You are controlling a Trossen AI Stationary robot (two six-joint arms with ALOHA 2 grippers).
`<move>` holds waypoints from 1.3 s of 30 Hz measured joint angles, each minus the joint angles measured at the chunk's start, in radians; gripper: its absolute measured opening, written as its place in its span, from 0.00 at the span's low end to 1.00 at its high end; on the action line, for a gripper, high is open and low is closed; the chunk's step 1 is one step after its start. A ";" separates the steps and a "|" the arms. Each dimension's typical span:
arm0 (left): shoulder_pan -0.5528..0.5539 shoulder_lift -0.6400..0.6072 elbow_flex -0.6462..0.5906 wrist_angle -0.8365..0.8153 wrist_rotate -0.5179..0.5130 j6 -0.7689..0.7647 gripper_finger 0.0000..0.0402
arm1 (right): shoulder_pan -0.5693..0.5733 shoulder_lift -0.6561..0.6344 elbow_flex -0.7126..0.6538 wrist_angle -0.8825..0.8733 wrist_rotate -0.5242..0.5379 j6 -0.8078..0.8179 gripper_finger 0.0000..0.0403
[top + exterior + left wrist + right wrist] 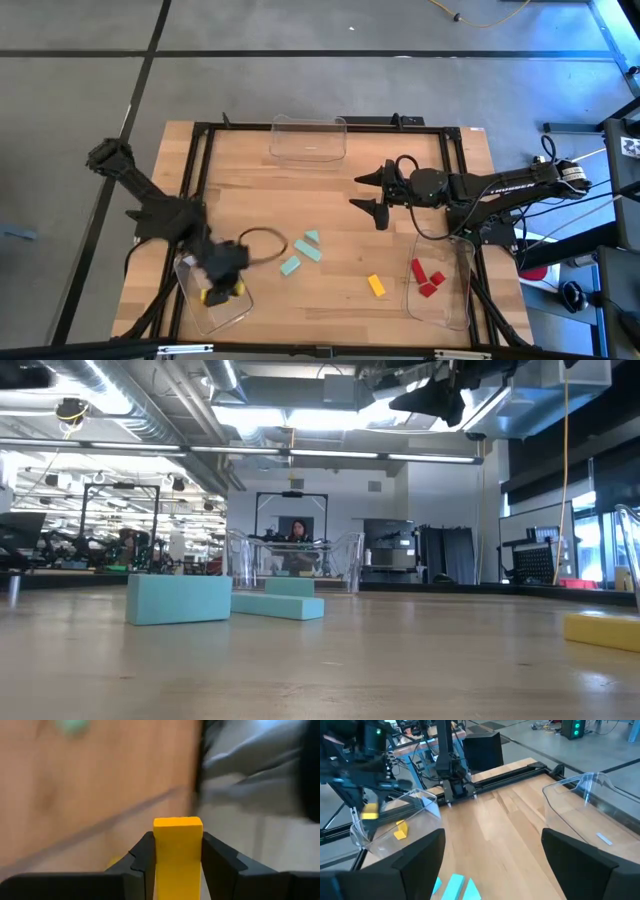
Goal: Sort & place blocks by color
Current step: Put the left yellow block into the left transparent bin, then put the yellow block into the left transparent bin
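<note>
My left gripper [222,284] hangs over the clear bin [205,318] at the table's left near corner, shut on a yellow block [177,847]. Another yellow block [400,830] lies on that bin's floor. My right gripper [368,194] is open above the table's middle right and touches nothing. Three mint blocks [305,250] lie flat on the wood in the middle. A lone yellow block [376,285] lies nearer the near edge. Red blocks [428,277] sit in the right near bin [455,302]. My left gripper pinches the yellow block [177,870] between its two fingers [145,865], one on each long side. The block's free end [177,823] sticks out past the fingertips. It is lifted clear above the bin [422,802], as the right wrist view shows.
An empty clear bin [309,140] stands at the far edge in the middle. A black frame [200,160] runs around the tabletop. Bare wood lies between the mint blocks and the far bin. A person [298,532] shows in the room beyond the table.
</note>
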 joint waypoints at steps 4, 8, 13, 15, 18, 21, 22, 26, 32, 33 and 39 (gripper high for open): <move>-0.101 0.014 -0.011 -0.212 -0.078 -0.201 0.28 | 0.000 0.000 0.000 0.000 0.000 0.000 0.82; -0.130 0.014 -0.071 -0.239 -0.056 -0.348 0.28 | 0.000 0.000 0.000 0.001 0.004 0.000 0.82; -0.131 0.014 -0.148 -0.224 -0.114 -0.371 0.28 | 0.000 0.000 0.000 0.002 0.023 0.000 0.82; -0.118 0.014 -0.184 -0.221 -0.120 -0.370 0.28 | 0.000 0.000 0.000 0.002 0.052 0.000 0.82; -0.101 0.014 -0.228 -0.208 -0.118 -0.365 0.28 | 0.000 0.000 0.000 0.002 0.079 0.000 0.82; -0.096 0.014 -0.257 -0.200 -0.084 -0.337 0.28 | 0.000 0.000 0.000 0.003 0.079 0.000 0.82; -0.096 0.014 -0.260 -0.193 -0.073 -0.324 0.28 | 0.000 0.000 0.000 0.003 0.079 0.000 0.82; -0.096 0.014 -0.261 -0.164 -0.051 -0.292 0.29 | 0.000 0.000 0.000 0.003 0.079 0.000 0.82; -0.093 0.014 -0.261 -0.163 -0.028 -0.337 0.47 | 0.000 0.000 0.000 0.003 0.079 0.005 0.82; -0.089 0.014 -0.261 -0.162 -0.019 -0.337 0.50 | 0.000 0.000 0.000 0.003 0.079 0.005 0.82; -0.049 -0.002 -0.255 -0.157 0.014 -0.321 0.62 | 0.000 0.000 0.000 0.003 0.079 0.004 0.82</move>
